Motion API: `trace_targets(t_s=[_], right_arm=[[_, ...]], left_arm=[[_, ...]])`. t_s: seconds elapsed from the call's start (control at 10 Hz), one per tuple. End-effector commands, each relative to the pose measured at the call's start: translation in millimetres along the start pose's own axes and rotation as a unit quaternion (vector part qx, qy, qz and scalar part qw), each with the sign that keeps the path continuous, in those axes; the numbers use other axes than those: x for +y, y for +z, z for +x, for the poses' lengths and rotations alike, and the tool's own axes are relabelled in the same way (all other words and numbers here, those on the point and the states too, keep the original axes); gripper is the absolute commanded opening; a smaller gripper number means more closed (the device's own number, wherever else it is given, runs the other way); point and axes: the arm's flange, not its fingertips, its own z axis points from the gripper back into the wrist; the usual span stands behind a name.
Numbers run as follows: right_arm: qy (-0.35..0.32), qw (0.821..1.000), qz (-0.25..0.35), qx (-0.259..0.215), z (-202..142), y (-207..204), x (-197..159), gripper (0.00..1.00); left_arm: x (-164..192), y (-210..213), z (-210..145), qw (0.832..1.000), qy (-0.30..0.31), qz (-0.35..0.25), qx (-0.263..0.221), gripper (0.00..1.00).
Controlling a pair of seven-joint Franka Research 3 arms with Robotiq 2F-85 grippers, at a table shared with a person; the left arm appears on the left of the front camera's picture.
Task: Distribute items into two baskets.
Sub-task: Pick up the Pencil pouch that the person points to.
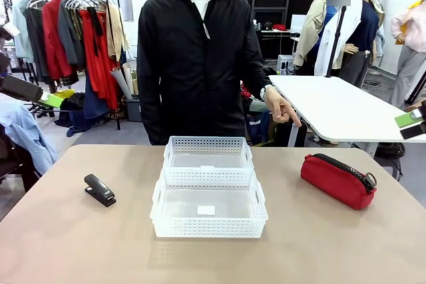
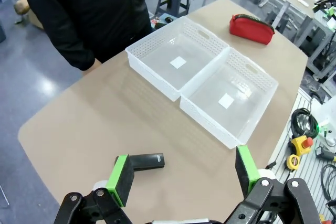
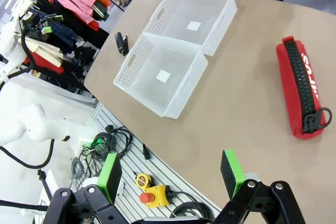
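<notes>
Two white lattice baskets stand end to end at mid-table: one basket [image 1: 208, 143] on the person's side, the other basket [image 1: 210, 227] nearer me. Both are empty. The black stapler [image 1: 99, 189] lies left of them, the red pouch [image 1: 337, 179] right of them. My left gripper [image 1: 46, 100] hovers at the left edge, my right gripper [image 1: 409, 123] at the right edge. In the left wrist view the left gripper [image 2: 184, 174] is open high above the stapler [image 2: 147, 161]. In the right wrist view the right gripper [image 3: 170, 174] is open, the pouch [image 3: 302, 93] off to its right.
The person stands at the far edge, one hand [image 1: 283, 110] pointing down toward the pouch side. A white table [image 1: 346, 108] stands behind on the right, a clothes rack [image 1: 73, 31] behind on the left. Cables and a yellow emergency stop [image 3: 152, 192] lie on the rail below the table's near edge.
</notes>
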Motion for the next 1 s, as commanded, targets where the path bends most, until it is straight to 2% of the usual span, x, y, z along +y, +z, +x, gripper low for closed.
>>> trace_targets(t_s=[0.0,0.4,0.9], right_arm=[[-0.001,1.0,0.008,-0.004,1.2,0.1,1.5,1.0],[0.0,1.0,0.0,0.0,-0.1,0.0,0.0,1.0],[0.035,0.987,-0.132,0.088,71.2,-35.3,-13.2,1.0]], left_arm=[[0.4,0.9,0.6,1.0,-0.003,0.002,-0.005,1.0],[0.4,0.9,0.6,1.0,-0.003,0.002,-0.005,1.0],[0.4,0.9,0.6,1.0,-0.003,0.002,-0.005,1.0]])
